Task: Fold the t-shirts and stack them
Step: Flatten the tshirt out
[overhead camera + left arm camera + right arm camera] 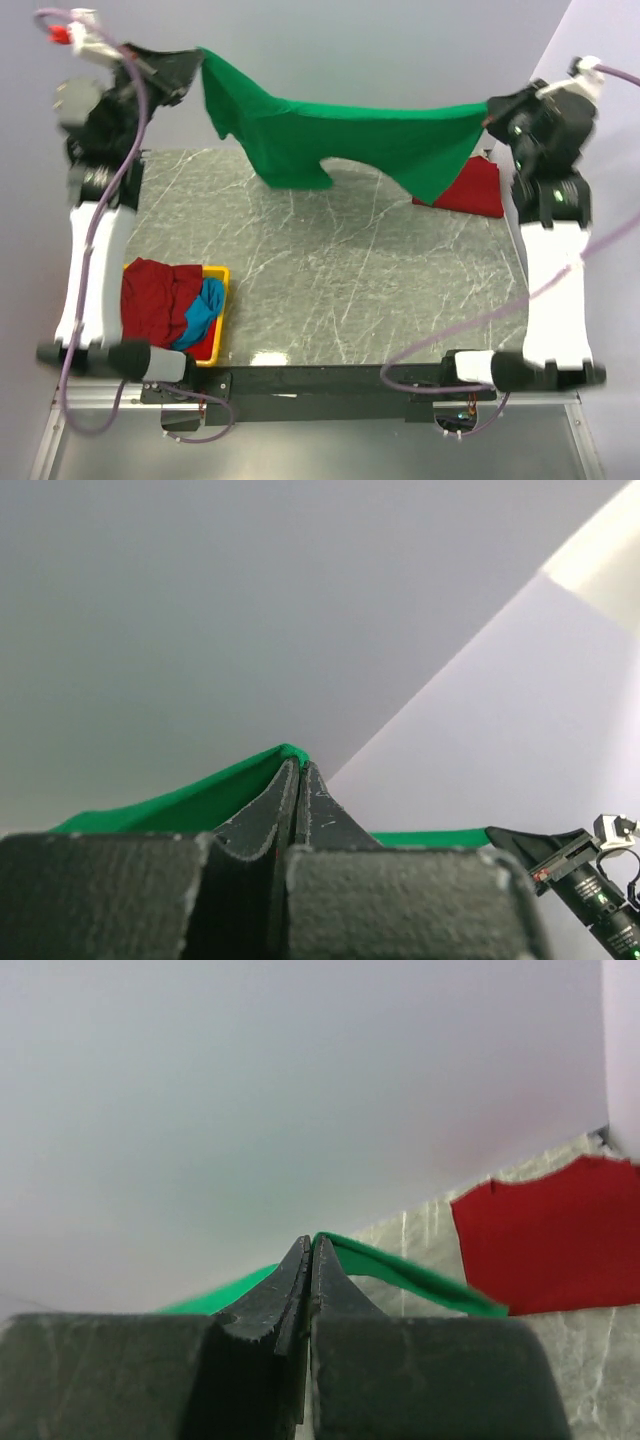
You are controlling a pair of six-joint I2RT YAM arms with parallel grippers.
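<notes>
Now, on the counter (330,270) at the near left, the bin (222,310) holds a dark red shirt (155,300) and what looks like a blue one (207,305). Higher up, the left claw (198,62) is pinched tight on one corner of the green shirt (340,135). The shirt hangs stretched across to the right claw (487,115), which is clamped on its other end. Below that claw, a red shirt (478,187) lies flat at the far right.
</notes>
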